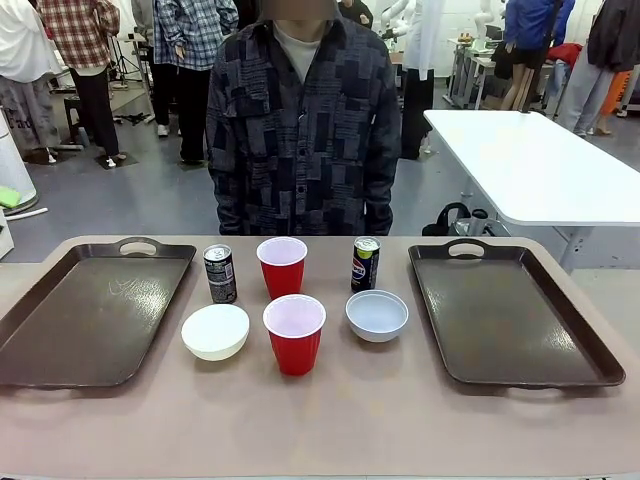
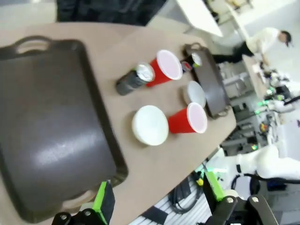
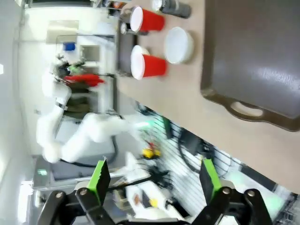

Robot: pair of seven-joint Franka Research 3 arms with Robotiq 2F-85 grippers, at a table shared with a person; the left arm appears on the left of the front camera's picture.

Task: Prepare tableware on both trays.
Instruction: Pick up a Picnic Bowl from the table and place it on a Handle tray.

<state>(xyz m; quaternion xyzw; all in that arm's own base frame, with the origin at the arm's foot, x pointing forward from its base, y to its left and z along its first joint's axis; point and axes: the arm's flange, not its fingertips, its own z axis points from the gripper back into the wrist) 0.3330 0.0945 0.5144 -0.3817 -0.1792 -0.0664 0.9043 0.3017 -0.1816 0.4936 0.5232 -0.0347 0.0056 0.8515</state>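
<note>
Two dark brown trays lie bare on the table, the left tray (image 1: 90, 310) and the right tray (image 1: 510, 310). Between them stand two dark cans (image 1: 220, 273) (image 1: 365, 263), two red cups (image 1: 282, 266) (image 1: 294, 333), a cream bowl (image 1: 215, 331) and a pale grey bowl (image 1: 377, 315). My left gripper (image 2: 157, 197) hangs open and high off the table's near edge, short of the left tray (image 2: 47, 122), holding nothing. My right gripper (image 3: 154, 183) is open too, off the table's near edge beside the right tray (image 3: 262, 61), with the grey bowl (image 3: 178, 44) and a red cup (image 3: 147, 65) beyond.
A person in a dark patterned shirt (image 1: 300, 130) stands at the far edge of the table, hands out of sight. A white table (image 1: 540, 170) stands behind at the right. Bare tabletop runs along the near edge (image 1: 320, 420).
</note>
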